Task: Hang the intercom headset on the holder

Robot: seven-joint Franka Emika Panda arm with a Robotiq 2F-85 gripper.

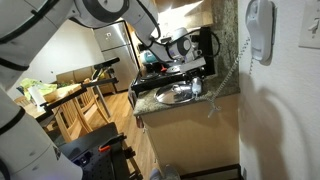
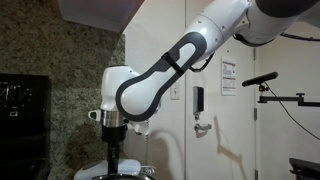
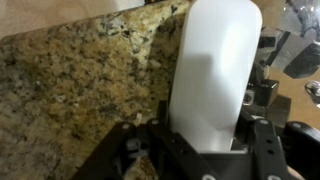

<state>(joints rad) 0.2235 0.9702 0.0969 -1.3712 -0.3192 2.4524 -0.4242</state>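
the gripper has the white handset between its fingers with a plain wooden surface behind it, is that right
Not wooden. The wrist view shows the surface behind it is speckled granite. The rest holds: the gripper has the white intercom headset between its fingers.

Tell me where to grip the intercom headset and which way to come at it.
Grip the intercom headset across its narrow width, on the long straight sides, not end to end: it is slim and elongated. Come at its broad face, with the granite behind it, as the gripper stands in the wrist view, a finger on each side.
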